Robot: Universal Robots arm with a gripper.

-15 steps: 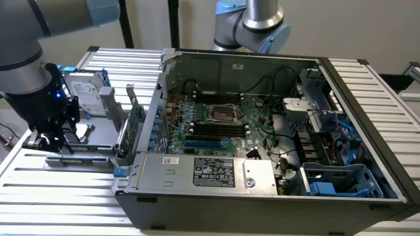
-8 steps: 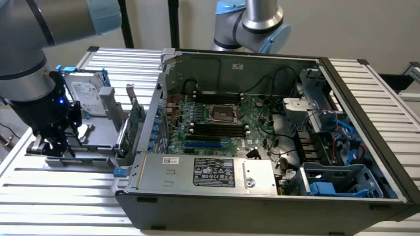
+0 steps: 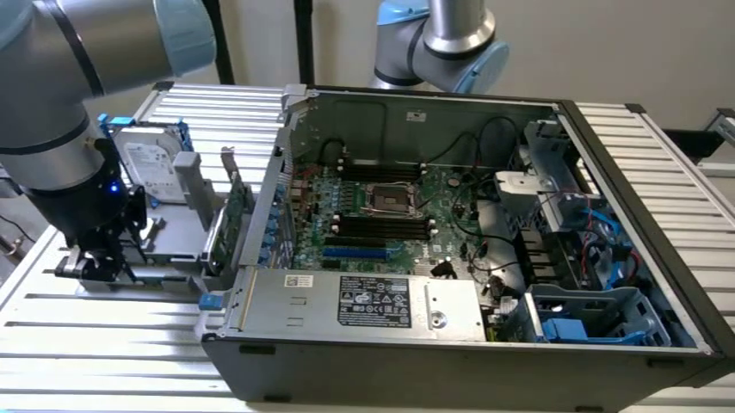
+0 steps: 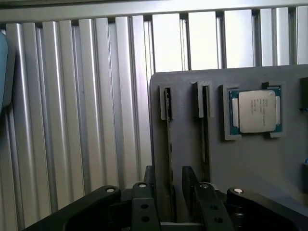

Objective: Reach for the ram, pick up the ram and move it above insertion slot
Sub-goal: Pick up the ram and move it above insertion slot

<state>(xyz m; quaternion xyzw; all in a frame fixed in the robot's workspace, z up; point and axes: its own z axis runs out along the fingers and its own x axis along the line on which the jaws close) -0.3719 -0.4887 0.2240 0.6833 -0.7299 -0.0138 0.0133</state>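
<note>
In the wrist view the ram (image 4: 169, 139) stands on edge in a groove of a grey holder (image 4: 250, 163), seen as a thin dark strip. My gripper (image 4: 168, 192) is open just above it, one dark finger (image 4: 148, 192) on each side of the strip, with gaps showing between fingers and stick. A second stick like it (image 4: 205, 130) stands in the neighbouring groove. In the exterior view my gripper (image 3: 98, 262) hangs over the holder (image 3: 172, 245) at that view's left, outside the computer case. The insertion slots (image 3: 379, 228) are long black parallel sockets on the green motherboard inside the case.
A processor chip (image 4: 255, 110) rests in a pocket of the holder beside the sticks. A hard drive (image 3: 155, 163) and a green expansion card (image 3: 237, 211) stand between my gripper and the case wall (image 3: 275, 185). The silver processor socket (image 3: 391, 200), a blue slot (image 3: 356, 254) and cables (image 3: 494, 258) surround the black slots.
</note>
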